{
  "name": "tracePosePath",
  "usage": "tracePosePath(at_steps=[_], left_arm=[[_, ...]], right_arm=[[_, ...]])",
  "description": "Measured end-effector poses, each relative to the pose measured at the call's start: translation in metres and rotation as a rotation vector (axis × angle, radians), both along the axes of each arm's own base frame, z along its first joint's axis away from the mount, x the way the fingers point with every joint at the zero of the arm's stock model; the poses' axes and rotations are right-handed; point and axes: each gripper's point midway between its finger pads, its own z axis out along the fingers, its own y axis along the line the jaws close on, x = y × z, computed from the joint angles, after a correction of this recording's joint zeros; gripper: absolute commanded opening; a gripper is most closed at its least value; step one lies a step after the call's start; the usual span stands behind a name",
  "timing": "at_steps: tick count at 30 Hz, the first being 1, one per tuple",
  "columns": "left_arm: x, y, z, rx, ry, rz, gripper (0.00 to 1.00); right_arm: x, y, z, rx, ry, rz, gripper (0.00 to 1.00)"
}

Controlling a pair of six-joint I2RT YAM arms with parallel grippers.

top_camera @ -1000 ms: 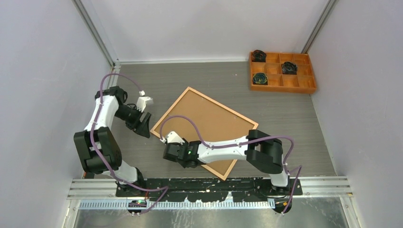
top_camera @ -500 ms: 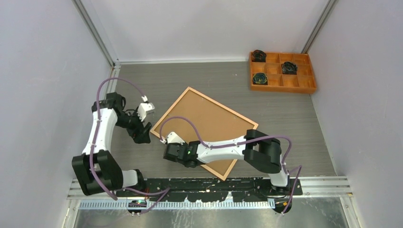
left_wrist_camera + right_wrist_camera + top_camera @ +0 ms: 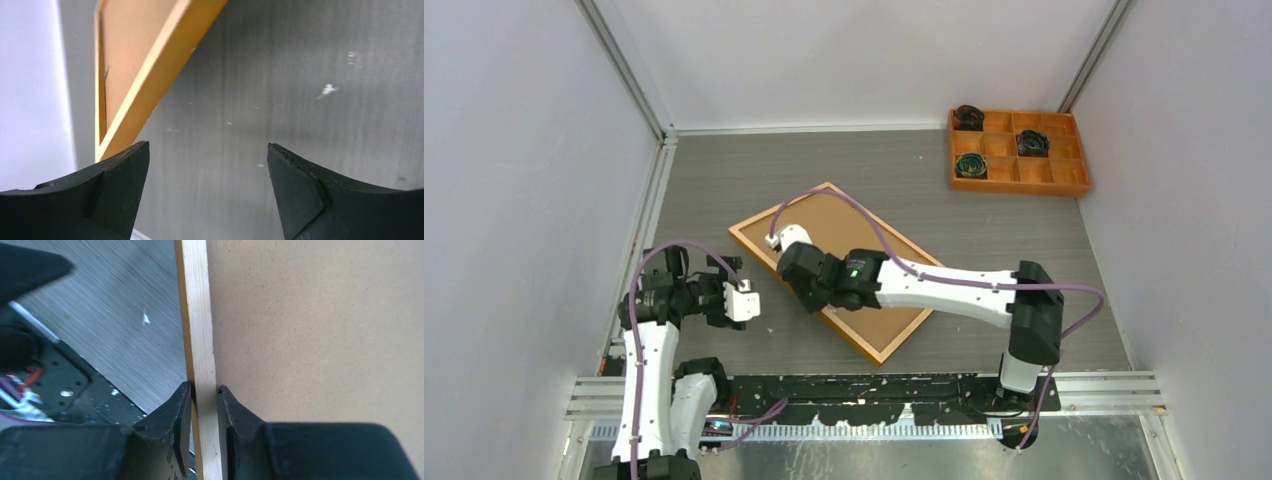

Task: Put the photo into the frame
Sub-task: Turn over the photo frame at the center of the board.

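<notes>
Grey tabletop [image 3: 1024, 250] with the frame [image 3: 200, 315] held tilted up at centre, its brown backing board [image 3: 325, 315] facing up, the right pincer [image 3: 204, 389] clamped on its near-left rail, the left pincer [image 3: 208, 150] spread apart and empty near its left corner, and an orange tray [image 3: 1024, 187] at far right.
</notes>
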Motion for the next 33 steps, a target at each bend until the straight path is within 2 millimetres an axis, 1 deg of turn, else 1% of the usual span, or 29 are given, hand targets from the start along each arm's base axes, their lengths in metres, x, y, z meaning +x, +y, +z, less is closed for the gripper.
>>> tracePosePath(at_steps=[3,6,8,11,13,16,19,22,24,28,30,32,33], left_arm=[[0.016,-0.008,0.011,0.003,-0.125,-0.066,0.87],[0.029,-0.022,0.025,0.01,-0.23,-0.142,0.83],[0.038,-0.032,0.034,0.007,-0.285,-0.185,0.83],[0.049,-0.045,0.048,-0.004,-0.355,-0.224,0.81],[0.054,-0.049,0.056,-0.005,-0.39,-0.24,0.81],[0.059,-0.051,0.066,-0.004,-0.432,-0.245,0.81],[0.061,-0.051,0.068,0.005,-0.454,-0.256,0.81],[0.063,-0.054,0.067,0.014,-0.462,-0.279,0.78],[0.065,-0.059,0.064,0.015,-0.457,-0.304,0.73],[0.068,-0.071,0.057,0.027,-0.448,-0.36,0.58],[0.07,-0.075,0.059,0.037,-0.456,-0.379,0.49],[0.074,-0.079,0.067,0.045,-0.477,-0.393,0.4],[0.076,-0.08,0.071,0.048,-0.489,-0.396,0.32]], right_arm=[[0.007,0.002,0.037,0.081,0.002,-0.006,0.1],[0.01,0.002,0.056,0.117,0.014,-0.006,0.1],[0.008,0.0,0.061,0.117,0.031,0.001,0.1],[0.005,-0.004,0.061,0.104,0.054,0.009,0.1],[0.005,-0.007,0.063,0.096,0.066,0.008,0.1],[0.005,-0.008,0.067,0.099,0.079,0.01,0.1],[0.005,-0.009,0.072,0.106,0.092,0.012,0.1],[0.006,-0.01,0.078,0.115,0.101,0.013,0.1],[0.006,-0.01,0.083,0.122,0.108,0.017,0.09],[0.001,-0.009,0.092,0.13,0.13,0.038,0.1],[-0.002,-0.01,0.095,0.132,0.144,0.049,0.1],[-0.005,-0.01,0.097,0.13,0.158,0.059,0.1],[-0.005,-0.011,0.097,0.128,0.163,0.061,0.11]])
